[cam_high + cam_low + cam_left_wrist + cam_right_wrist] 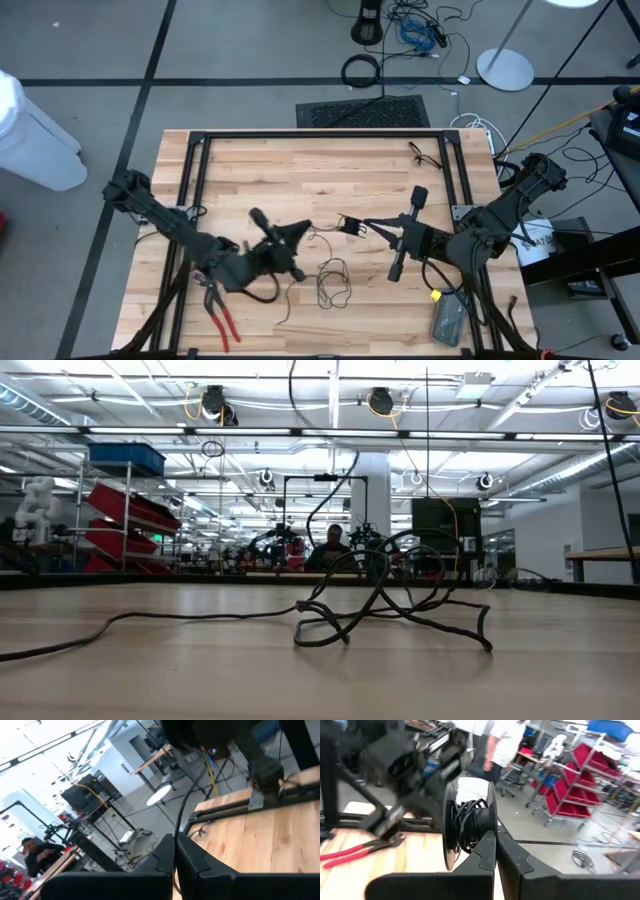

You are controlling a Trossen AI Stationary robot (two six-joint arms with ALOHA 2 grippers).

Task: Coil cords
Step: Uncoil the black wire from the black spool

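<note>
– Where are the two arms?
– Both reach inward from opposite sides, wrists high and about level, tool tips facing each other, well apart.
– And the tools?
– The left tool [303, 237] has its fingers [165, 857] pressed together; the right tool [371, 226] is closed too.

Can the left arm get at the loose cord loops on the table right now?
Probably yes: the cord loops lie on the bare table well below the left gripper's height, nothing over them. But its fingers are shut, seemingly on a strand, so it must let go first.
</note>
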